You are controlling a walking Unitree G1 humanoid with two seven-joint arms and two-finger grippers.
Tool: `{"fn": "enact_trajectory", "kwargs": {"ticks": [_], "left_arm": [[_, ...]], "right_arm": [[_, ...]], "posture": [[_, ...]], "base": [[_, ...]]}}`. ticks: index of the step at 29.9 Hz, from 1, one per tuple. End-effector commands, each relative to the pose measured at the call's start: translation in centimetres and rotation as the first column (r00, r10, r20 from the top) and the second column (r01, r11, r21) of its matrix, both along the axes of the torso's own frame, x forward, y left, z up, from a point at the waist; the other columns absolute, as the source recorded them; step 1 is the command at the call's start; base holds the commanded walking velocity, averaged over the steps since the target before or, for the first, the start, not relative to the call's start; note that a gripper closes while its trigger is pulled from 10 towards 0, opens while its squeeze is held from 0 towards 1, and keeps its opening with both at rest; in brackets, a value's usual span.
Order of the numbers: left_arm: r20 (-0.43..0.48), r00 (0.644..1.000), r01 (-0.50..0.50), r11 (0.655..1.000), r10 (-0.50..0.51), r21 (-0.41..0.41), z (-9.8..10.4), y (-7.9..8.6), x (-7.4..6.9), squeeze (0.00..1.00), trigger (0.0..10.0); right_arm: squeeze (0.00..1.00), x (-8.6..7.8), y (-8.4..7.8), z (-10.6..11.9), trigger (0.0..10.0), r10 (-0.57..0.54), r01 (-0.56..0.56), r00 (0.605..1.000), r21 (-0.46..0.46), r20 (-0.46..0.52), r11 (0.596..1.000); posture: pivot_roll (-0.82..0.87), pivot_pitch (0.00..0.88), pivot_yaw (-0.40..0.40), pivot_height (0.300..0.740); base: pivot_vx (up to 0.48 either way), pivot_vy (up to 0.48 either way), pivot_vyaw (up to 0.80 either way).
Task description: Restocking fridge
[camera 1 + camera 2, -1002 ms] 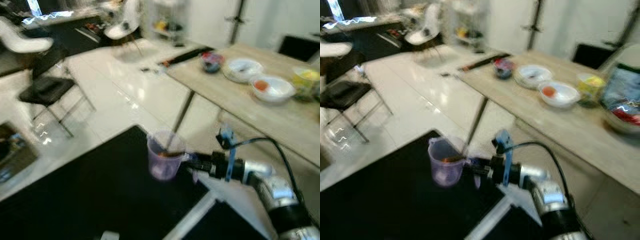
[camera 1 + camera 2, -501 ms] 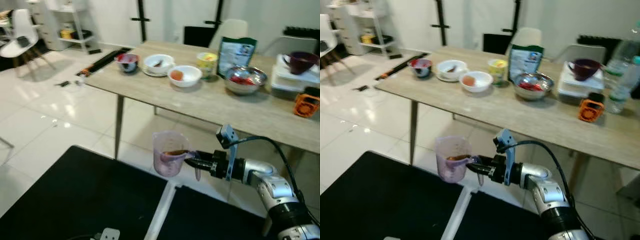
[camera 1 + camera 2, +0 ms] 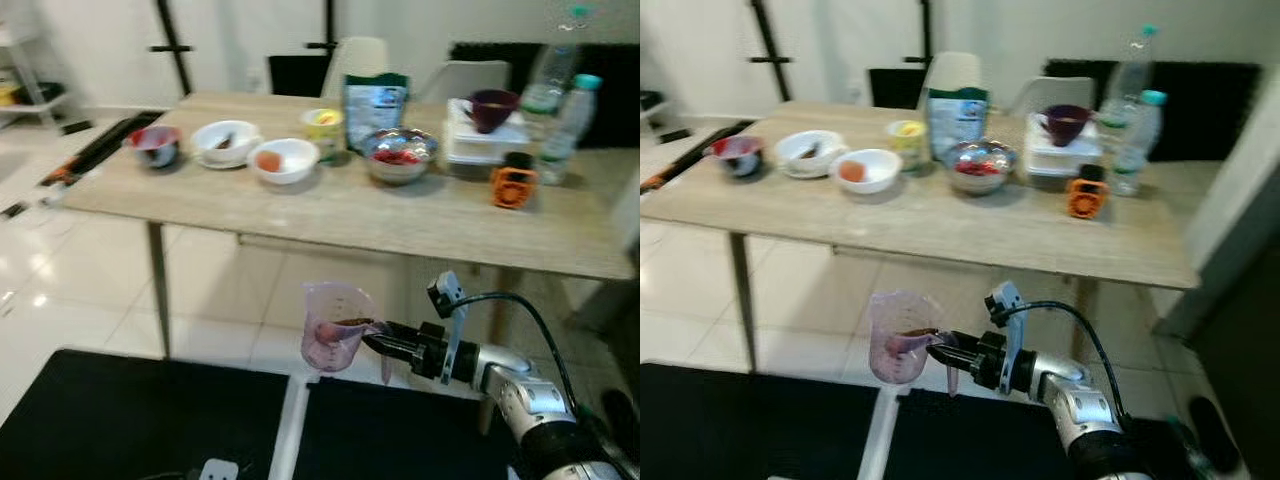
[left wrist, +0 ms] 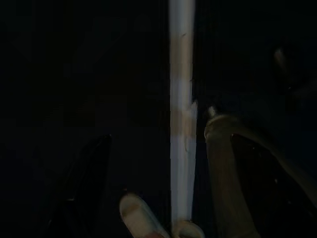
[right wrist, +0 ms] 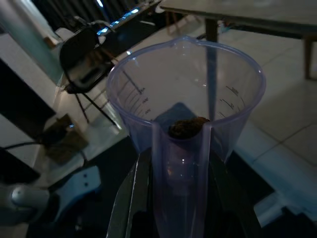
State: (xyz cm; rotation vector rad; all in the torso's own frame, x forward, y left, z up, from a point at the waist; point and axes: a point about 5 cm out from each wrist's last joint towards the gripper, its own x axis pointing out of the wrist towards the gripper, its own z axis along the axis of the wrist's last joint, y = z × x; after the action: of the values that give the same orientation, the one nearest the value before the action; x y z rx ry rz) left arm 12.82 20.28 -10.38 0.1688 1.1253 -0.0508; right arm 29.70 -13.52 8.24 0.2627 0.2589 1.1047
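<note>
In the left eye view the right gripper (image 3: 372, 338) is closed on the handle of a translucent purple plastic measuring jug (image 3: 334, 327), carried upright in the air in front of the robot, above the seam between two black panels (image 3: 150, 415) and short of the long pale wooden table (image 3: 330, 205). That table carries a row of goods: a small dark bowl (image 3: 153, 145), two white bowls (image 3: 283, 160), a yellow tub (image 3: 324, 127), a blue-green standing pouch (image 3: 374, 103), a steel bowl of red food (image 3: 399, 155), an orange gadget (image 3: 511, 186) and clear water bottles (image 3: 568, 128). No fridge can be seen, so the restocking looks early: one item is in hand, nothing visibly stored, and the table goods are untouched. The right eye view gives the same scene; the pouch (image 3: 957, 116) bears a white patch, but its print is too blurred to read. The left wrist view is very dark, with a pale vertical strip (image 4: 182, 119); I cannot tell how the left pincer stands. In the right wrist view the jug (image 5: 185, 124) sits close between the black fingers (image 5: 130, 198), with a brown blob inside it, beyond the handle's top; graduation marks line the inner wall, the figures illegible.
</note>
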Motion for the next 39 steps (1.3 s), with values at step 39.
{"fn": "enact_trajectory", "kwargs": {"ticks": [39], "left_arm": [[0.004, 0.999, 0.039, 0.998, -0.040, 0.052, 0.2, 1.0, 0.0, 0.00, 10.0]], "right_arm": [[0.00, -0.4, 3.8, 0.0, 10.0, 0.124, -0.126, 0.991, 0.029, 0.041, 0.992]], "posture": [[0.01, 0.000, 0.043, 0.740]], "base": [[0.000, 0.000, -0.75]]}}
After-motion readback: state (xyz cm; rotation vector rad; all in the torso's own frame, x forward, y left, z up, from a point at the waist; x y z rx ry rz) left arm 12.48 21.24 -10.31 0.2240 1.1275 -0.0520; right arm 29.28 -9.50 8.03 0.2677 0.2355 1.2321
